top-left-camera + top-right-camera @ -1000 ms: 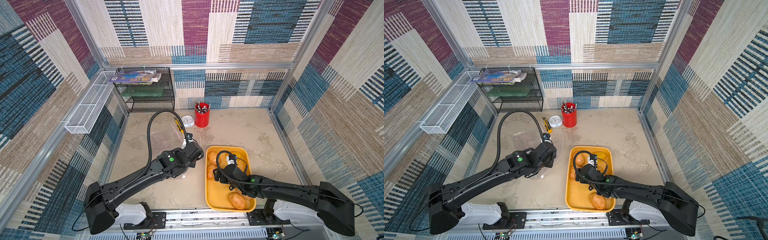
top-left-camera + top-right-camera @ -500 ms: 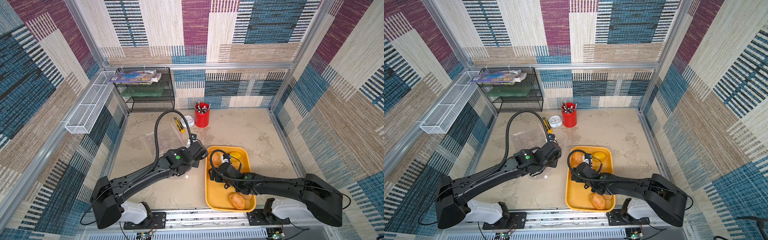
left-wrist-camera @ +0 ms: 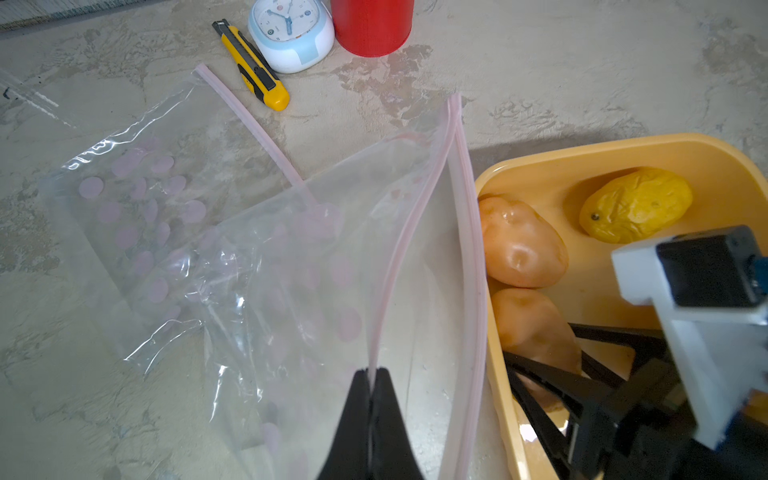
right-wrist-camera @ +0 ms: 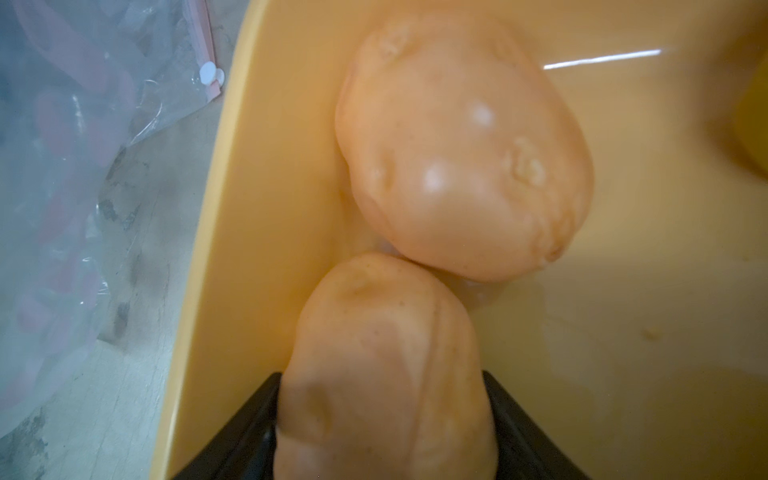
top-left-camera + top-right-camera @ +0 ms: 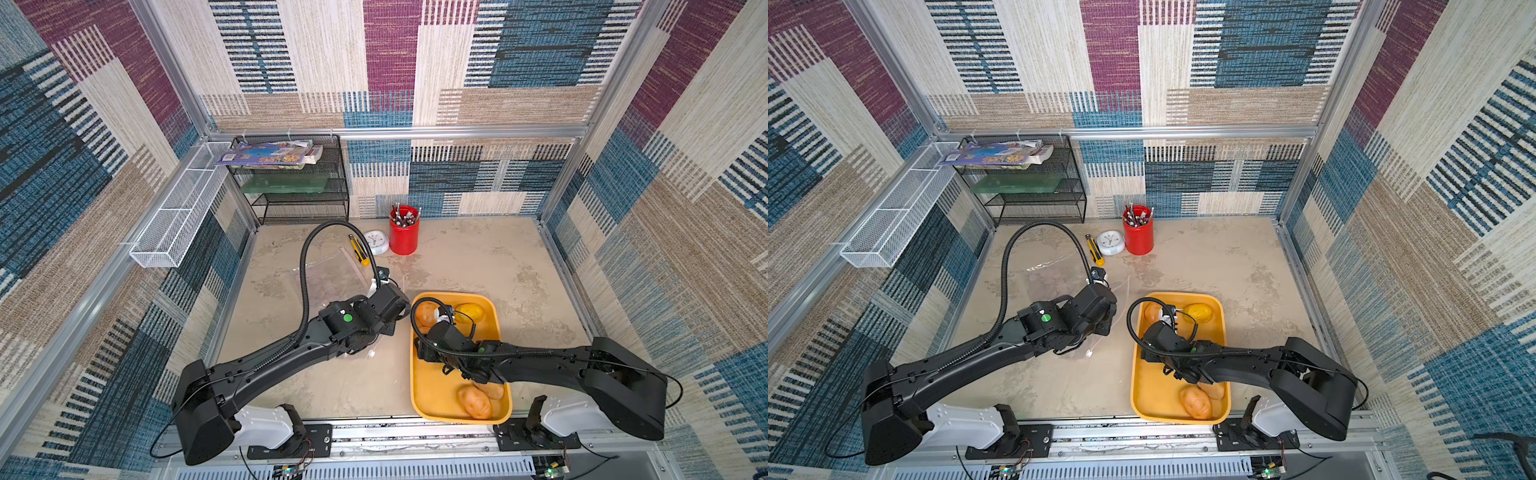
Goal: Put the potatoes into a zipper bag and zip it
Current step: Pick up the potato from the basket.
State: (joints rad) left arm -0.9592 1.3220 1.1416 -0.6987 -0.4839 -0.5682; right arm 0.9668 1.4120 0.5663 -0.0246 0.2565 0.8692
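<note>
A clear zipper bag (image 3: 324,291) with pink dots hangs beside the yellow tray (image 3: 540,160), its mouth gaping toward the tray. My left gripper (image 3: 372,374) is shut on one pink zipper strip of its rim. In the tray, my right gripper (image 4: 382,378) is closing on a tan potato (image 4: 386,340), a finger at each side. That potato touches another tan potato (image 4: 461,149) beyond it. A yellower, rougher potato (image 5: 469,312) lies at the tray's far end. Two more potatoes (image 5: 473,401) lie at its near end. In both top views the wrists hide both grippers' fingers.
A second clear bag (image 3: 137,216) lies flat on the table past the held one. Behind it are a yellow utility knife (image 5: 358,250), a small white clock (image 5: 377,242) and a red cup (image 5: 404,229) of tools. A black wire rack (image 5: 299,183) stands at the back left.
My right gripper has moved toward the tray's far left corner and is closing round a tan potato. The left arm has kept the bag's rim in place beside the tray.
</note>
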